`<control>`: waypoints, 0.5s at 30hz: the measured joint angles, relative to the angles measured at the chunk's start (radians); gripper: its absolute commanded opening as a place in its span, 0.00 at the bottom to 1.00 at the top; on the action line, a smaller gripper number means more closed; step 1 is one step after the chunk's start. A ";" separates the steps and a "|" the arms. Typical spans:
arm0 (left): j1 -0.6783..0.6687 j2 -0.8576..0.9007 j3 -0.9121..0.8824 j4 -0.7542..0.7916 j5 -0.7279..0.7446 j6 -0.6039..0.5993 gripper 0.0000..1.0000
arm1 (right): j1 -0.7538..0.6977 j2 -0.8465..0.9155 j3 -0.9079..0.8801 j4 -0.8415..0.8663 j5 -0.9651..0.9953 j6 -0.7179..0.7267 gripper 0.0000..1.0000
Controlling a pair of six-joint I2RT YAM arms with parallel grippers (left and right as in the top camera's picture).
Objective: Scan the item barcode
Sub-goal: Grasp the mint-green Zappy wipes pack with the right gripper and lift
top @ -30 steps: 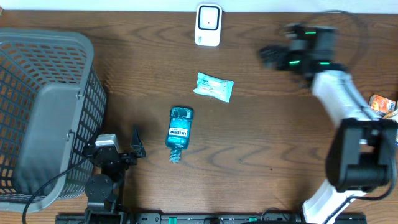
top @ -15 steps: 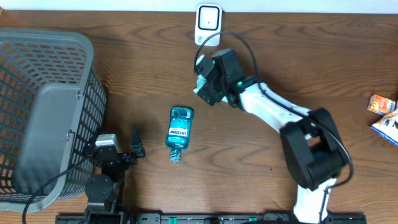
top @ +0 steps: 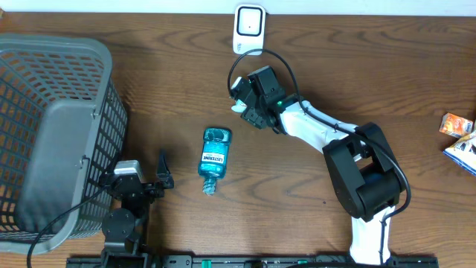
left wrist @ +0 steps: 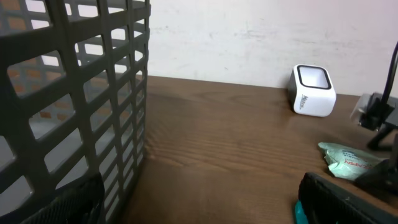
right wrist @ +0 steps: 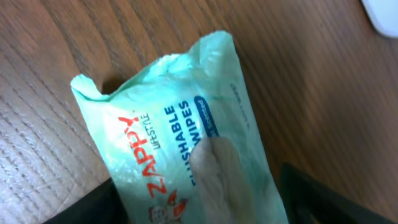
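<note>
A mint-green pack of Zappy flushable wipes [right wrist: 180, 143] lies flat on the brown table, printed side up; no barcode shows. My right gripper [right wrist: 199, 199] is down over it, open, with one dark finger against the pack's left side and the other standing a little off its right side. From overhead the right gripper [top: 249, 100] covers nearly all of the pack [top: 237, 108]. The white scanner [top: 249, 30] stands at the table's back edge, just beyond. My left gripper [top: 160, 179] rests open near the front left, holding nothing.
A blue Listerine bottle [top: 215, 158] lies on its side mid-table, between the two arms. A large grey basket [top: 52, 134] fills the left side, close to the left gripper. A small orange pack and a blue-and-white bag sit at the far right edge.
The right arm swung from the back right across to the wipes pack and came down over it, its jaws narrowing around the pack. The left arm has not moved.
</note>
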 measured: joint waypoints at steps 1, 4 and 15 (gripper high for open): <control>0.000 0.000 0.000 0.000 0.000 0.000 1.00 | 0.000 0.000 0.003 0.007 0.015 -0.002 0.99; 0.000 0.000 0.000 0.000 0.000 0.000 1.00 | 0.015 0.000 0.006 0.040 0.113 0.014 0.99; 0.000 0.000 0.000 0.000 0.000 0.000 1.00 | 0.102 -0.008 0.005 -0.003 0.205 0.055 0.82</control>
